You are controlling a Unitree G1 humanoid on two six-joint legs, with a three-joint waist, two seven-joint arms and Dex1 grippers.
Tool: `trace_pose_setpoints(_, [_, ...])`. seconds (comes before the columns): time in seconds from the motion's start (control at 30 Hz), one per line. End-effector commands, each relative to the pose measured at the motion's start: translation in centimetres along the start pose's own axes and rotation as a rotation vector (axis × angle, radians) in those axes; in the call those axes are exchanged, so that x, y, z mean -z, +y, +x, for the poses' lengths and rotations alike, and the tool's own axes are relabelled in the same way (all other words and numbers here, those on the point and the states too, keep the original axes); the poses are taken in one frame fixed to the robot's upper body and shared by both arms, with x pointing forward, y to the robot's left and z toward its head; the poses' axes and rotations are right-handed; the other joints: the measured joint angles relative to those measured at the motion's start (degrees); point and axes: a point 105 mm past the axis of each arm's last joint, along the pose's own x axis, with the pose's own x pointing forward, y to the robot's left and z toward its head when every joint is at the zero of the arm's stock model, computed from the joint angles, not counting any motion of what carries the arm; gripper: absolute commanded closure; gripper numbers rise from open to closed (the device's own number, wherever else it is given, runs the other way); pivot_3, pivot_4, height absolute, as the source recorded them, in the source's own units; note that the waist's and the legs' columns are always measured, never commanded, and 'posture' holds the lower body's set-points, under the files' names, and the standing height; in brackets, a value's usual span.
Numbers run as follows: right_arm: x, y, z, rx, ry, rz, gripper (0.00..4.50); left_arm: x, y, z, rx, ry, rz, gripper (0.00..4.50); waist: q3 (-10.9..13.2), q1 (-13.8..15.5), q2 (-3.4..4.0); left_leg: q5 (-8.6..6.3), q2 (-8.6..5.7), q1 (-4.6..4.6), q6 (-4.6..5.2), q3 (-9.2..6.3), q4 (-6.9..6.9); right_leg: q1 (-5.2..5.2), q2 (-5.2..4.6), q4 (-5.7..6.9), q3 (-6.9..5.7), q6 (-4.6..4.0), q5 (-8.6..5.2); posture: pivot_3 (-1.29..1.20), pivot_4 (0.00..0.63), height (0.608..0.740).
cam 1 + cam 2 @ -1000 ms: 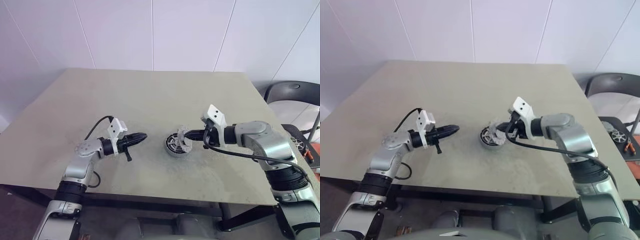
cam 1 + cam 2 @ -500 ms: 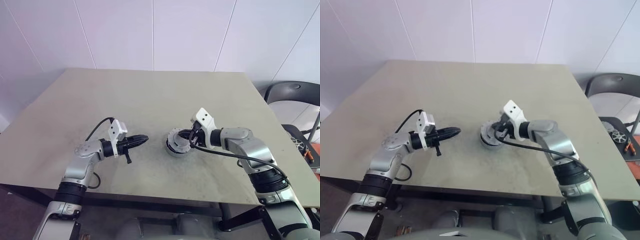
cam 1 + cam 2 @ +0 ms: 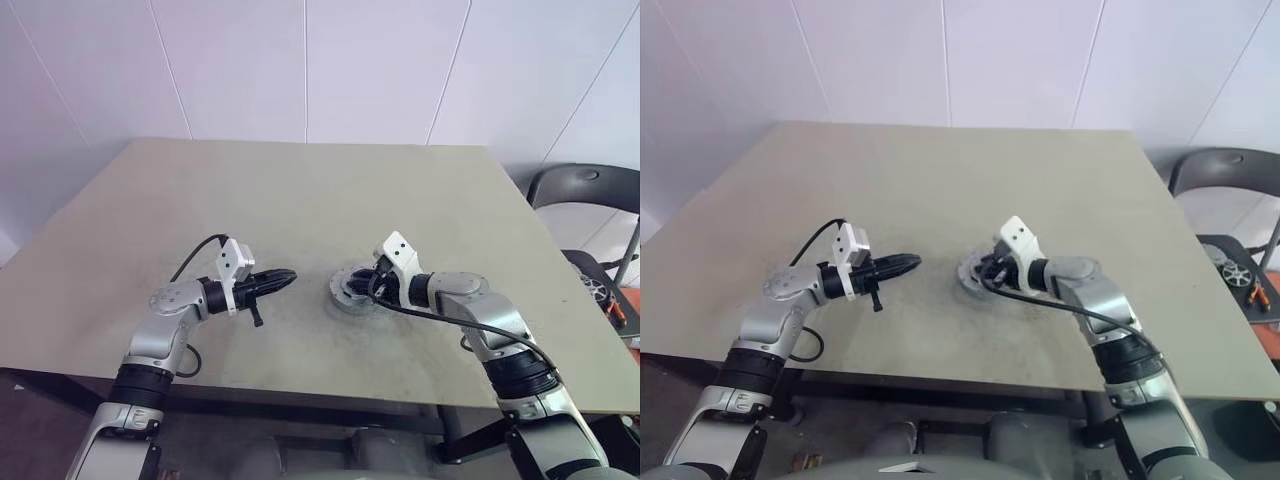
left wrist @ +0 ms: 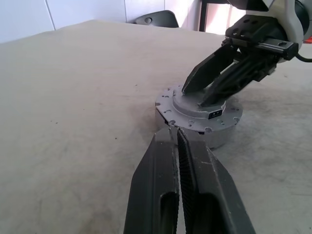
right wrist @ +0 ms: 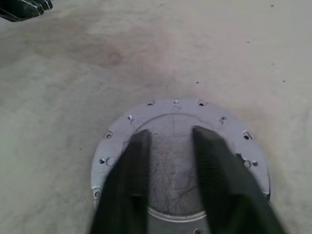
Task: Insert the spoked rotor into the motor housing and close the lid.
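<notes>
One lid [image 4: 200, 109] — flat on housing [image 4: 222, 131], face up.

No text can be read; the lid [image 4: 199, 115] bears one small illegible label.

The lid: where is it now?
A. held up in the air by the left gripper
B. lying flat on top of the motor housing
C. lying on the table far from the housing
B: the lid lies flat on the motor housing, under the open right gripper.
</notes>
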Motion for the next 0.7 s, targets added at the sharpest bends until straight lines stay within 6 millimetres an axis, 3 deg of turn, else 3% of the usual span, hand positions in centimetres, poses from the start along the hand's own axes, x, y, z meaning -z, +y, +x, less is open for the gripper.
trace_pose_setpoints(0.03, [0.4,0.1,0.2,0.003,0.006,0.050,1.75,-1.1,0.5,-0.2,-0.020,-0.022,0.054,4.26,0.00,-0.01,0.00,0.00,0.00,0.00,0.00,0.00,0.00,0.00,0.01,0.00,0.00,0.00,0.00,0.00,0.000,0.740])
trace_pose_setpoints(0.2, [1.2,-0.6,0.3,0.054,0.036,0.036,0.04,-1.1,0.6,-0.2,-0.024,-0.024,0.060,4.26,0.00,-0.01,0.00,0.00,0.00,0.01,0.00,0.00,0.04,0.01,0.00,-0.01,-0.01,0.00,0.00,0.00,0.000,0.740])
trace_pose_setpoints(0.6, [2.4,-0.6,0.6,0.067,0.080,-0.011,0.04,-1.1,0.8,-0.4,-0.041,-0.017,0.065,4.26,0.00,-0.02,0.00,0.00,0.00,-0.05,-0.01,-0.01,-0.01,-0.03,0.00,-0.07,-0.01,0.00,0.00,0.00,0.000,0.740])
trace_pose_setpoints(0.7, [2.6,-0.5,0.7,0.065,0.083,-0.017,0.62,-1.0,0.8,-0.4,-0.044,-0.015,0.067,4.26,0.00,-0.03,0.00,-0.01,0.00,-0.06,-0.01,-0.01,0.02,-0.02,-0.01,-0.09,-0.02,0.00,0.00,0.00,0.000,0.740])
